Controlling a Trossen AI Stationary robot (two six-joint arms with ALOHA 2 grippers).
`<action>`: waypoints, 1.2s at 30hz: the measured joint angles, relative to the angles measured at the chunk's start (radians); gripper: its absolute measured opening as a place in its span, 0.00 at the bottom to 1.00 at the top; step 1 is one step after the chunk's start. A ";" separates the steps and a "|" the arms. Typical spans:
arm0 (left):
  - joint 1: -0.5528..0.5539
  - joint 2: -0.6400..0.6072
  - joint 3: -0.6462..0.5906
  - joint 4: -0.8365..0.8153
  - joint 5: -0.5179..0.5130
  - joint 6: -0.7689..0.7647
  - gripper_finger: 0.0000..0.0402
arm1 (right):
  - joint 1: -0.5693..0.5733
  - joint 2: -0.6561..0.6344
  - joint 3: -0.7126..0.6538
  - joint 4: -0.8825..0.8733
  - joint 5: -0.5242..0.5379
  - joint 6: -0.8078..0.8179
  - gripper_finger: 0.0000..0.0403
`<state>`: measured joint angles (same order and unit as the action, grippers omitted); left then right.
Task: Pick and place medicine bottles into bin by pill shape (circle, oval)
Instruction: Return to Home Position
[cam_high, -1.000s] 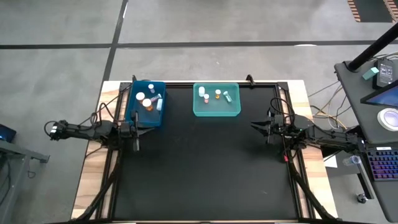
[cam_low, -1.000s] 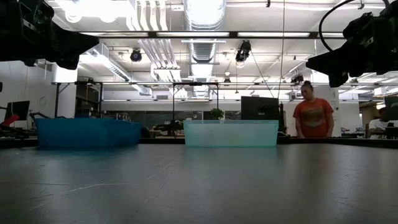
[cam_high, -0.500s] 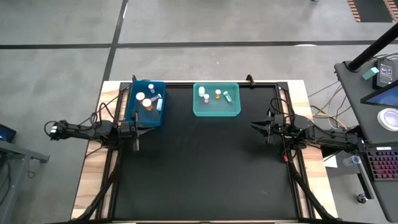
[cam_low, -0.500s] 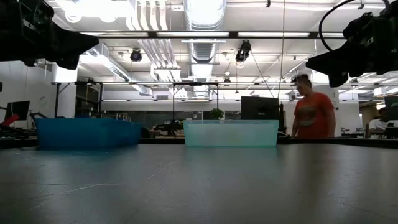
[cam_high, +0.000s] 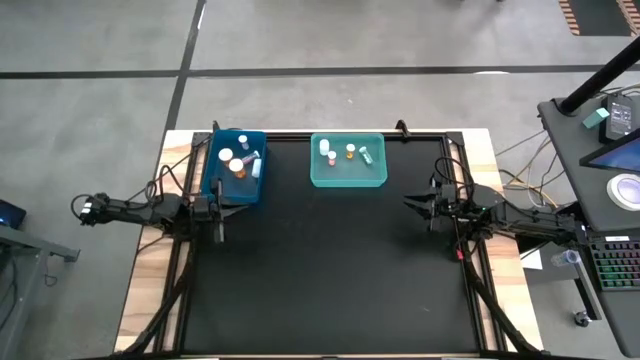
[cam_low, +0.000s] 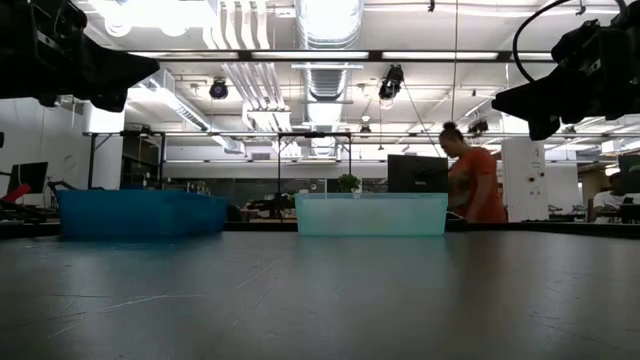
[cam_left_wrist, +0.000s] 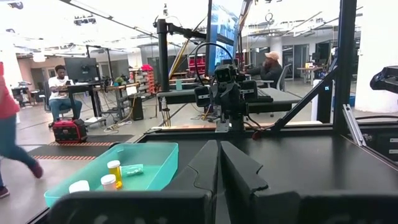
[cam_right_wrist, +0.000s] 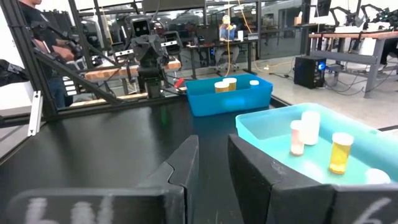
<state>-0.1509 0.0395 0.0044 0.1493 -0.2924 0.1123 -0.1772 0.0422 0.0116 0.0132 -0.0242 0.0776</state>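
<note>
High view: left gripper has the blue bin just beside it. Teal bin lies btwn both grippers, nearer the right gripper. Bottles: approx 5 in blue, 4 in teal, none on the table.
Low view: both grippers up off the table.
Left wrist view: fingers pressed together, empty.
Right wrist view: fingers slightly apart, empty.

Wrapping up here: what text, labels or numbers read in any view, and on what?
No text is legible.
Bottles in the blue bin and light blue bin: labels too small to read.
White marks below the right hand: blurred.
Screen on the side desk: too small.
</note>
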 joint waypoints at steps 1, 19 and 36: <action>0.000 0.000 0.000 0.000 0.000 0.000 0.00 | 0.000 0.000 0.000 0.000 0.000 0.000 0.19; 0.000 -0.001 0.000 0.000 0.000 0.000 0.00 | 0.000 0.000 0.000 0.000 0.000 0.000 0.20; 0.000 0.000 0.000 0.000 0.000 0.000 0.00 | 0.000 0.000 0.000 0.000 0.000 0.000 0.17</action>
<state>-0.1507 0.0391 0.0044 0.1493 -0.2924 0.1120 -0.1771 0.0422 0.0116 0.0132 -0.0242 0.0779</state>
